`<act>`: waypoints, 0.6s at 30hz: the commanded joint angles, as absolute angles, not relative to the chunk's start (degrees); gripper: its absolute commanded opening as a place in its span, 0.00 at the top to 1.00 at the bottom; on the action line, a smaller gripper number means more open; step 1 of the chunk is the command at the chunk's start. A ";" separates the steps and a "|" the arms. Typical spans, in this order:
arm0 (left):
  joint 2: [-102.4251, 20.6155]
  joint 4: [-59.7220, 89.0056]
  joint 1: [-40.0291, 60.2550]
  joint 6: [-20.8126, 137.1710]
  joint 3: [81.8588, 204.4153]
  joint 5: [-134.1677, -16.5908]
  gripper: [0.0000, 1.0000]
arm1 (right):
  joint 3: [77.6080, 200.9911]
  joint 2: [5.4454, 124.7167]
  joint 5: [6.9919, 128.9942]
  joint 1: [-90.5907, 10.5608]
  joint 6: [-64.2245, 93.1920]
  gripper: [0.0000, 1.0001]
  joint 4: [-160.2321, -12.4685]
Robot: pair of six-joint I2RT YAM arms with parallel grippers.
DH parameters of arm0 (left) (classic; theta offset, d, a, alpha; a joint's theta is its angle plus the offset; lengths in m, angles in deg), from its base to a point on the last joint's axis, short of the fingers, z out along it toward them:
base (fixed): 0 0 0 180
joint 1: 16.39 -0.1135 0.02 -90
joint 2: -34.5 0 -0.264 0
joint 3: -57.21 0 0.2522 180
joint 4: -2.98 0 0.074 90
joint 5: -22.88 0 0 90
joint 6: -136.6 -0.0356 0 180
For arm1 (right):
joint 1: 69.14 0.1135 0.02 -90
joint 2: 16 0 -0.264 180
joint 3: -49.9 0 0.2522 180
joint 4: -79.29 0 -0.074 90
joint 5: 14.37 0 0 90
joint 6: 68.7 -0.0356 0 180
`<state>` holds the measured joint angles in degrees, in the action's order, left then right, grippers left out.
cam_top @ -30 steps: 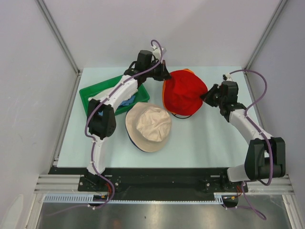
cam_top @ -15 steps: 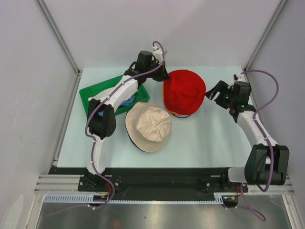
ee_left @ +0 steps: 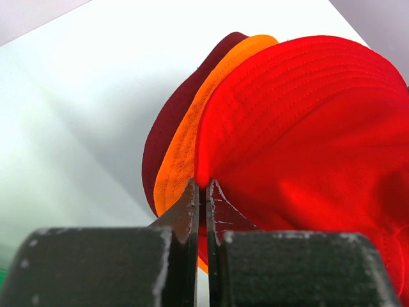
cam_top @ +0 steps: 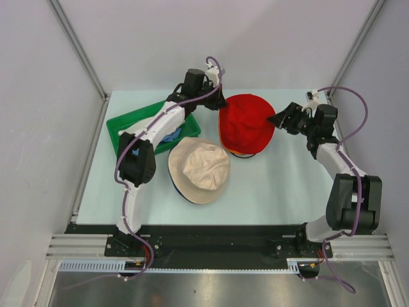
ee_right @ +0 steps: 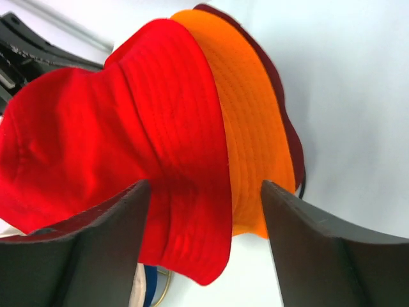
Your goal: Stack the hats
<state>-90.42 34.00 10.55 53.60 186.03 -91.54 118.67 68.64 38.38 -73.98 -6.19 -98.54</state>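
Table [cam_top: 275,192]: pale, w/ both arms bolted at near edge. L arm stretched long, up from its base, over the green tray [cam_top: 128,121] at back left, wrist ending at back centre. R arm: elbow bent near the right edge, forearm running back, wrist turned left twd the hats.

Tray holds a light blue hat [cam_top: 171,136], mostly hidden under the L arm.

Stack at back centre: red hat [cam_top: 246,123] on top, orange hat [ee_left: 182,160] under it, maroon hat [ee_left: 169,128] at the bottom; only the brim edges of the lower two show.

Beige hat [cam_top: 199,167] sits nearer, centre-left, apart from the red stack, crown up, w/ a navy hat [cam_top: 181,190] peeking out beneath its near edge.

L gripper [ee_left: 199,185]: jaws pinched tight together on the red hat's brim, at the stack's left edge.

R gripper [ee_right: 204,185]: jaws spread wide, nothing held, just beside the red hat's right edge, pointing at it.
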 commanded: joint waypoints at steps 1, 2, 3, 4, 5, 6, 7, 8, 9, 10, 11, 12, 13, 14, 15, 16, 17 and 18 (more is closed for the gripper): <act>-89.34 33.36 10.51 51.17 185.05 -90.94 1.00 | 121.94 71.01 31.87 -73.98 -7.61 0.30 -107.33; -89.25 33.27 10.60 51.17 184.96 -91.11 1.00 | 122.02 71.71 31.34 -73.98 -7.97 0.32 -107.51; -89.25 32.83 10.60 51.34 184.88 -91.11 1.00 | 122.02 71.98 30.99 -73.98 -8.14 0.37 -107.77; -89.34 32.57 10.60 51.43 184.87 -91.20 1.00 | 122.02 72.33 30.90 -73.98 -8.23 0.41 -108.12; -89.34 32.39 10.68 51.52 184.87 -91.29 1.00 | 121.94 72.77 30.81 -73.98 -8.32 0.44 -108.21; -89.34 32.22 10.68 51.70 184.96 -91.46 1.00 | 121.94 73.38 31.07 -73.98 -8.41 0.54 -108.22; -89.34 32.13 10.68 51.78 184.96 -91.38 1.00 | 122.02 73.82 31.86 -74.06 -8.58 0.61 -108.04; -89.42 31.78 10.77 51.79 184.96 -91.46 1.00 | 122.11 74.17 32.30 -74.15 -8.76 0.70 -107.95; -89.42 31.77 10.77 51.79 184.96 -91.38 1.00 | 122.29 75.13 32.83 -74.15 -8.85 0.74 -107.78; -89.51 31.69 10.77 51.79 184.96 -91.20 1.00 | 122.72 75.75 34.48 -74.15 -8.59 0.79 -106.38; -89.60 31.69 10.77 51.79 184.96 -90.68 1.00 | 123.77 76.19 35.46 -74.15 -8.41 0.88 -105.06; -89.69 31.69 10.77 51.79 184.96 -90.41 1.00 | 124.48 77.68 36.34 -74.15 -7.71 0.94 -102.79; -89.86 31.69 10.86 51.87 184.96 -90.24 1.00 | 124.92 78.21 37.83 -74.06 -7.44 1.00 -101.81; -90.12 31.86 10.77 52.05 185.05 -89.19 1.00 | 126.14 79.00 39.15 -73.98 -7.27 1.00 -100.67; -90.30 32.04 10.86 52.14 185.05 -88.66 1.00 | 126.85 80.40 41.86 -73.80 -6.13 1.00 -97.09; -90.56 32.65 10.77 52.14 185.40 -87.96 1.00 | 127.73 81.20 43.19 -73.54 -5.51 1.00 -95.23; -91.18 33.00 10.86 52.22 185.66 -87.25 1.00 | 128.78 81.90 44.68 -72.93 -4.55 1.00 -93.03; -91.53 33.61 10.77 52.31 186.36 -85.16 1.00 | 130.10 83.22 47.31 -72.49 -3.93 1.00 -89.70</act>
<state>-90.42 33.19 10.73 53.56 185.31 -90.49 124.99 79.57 37.33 -73.61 -8.00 -99.61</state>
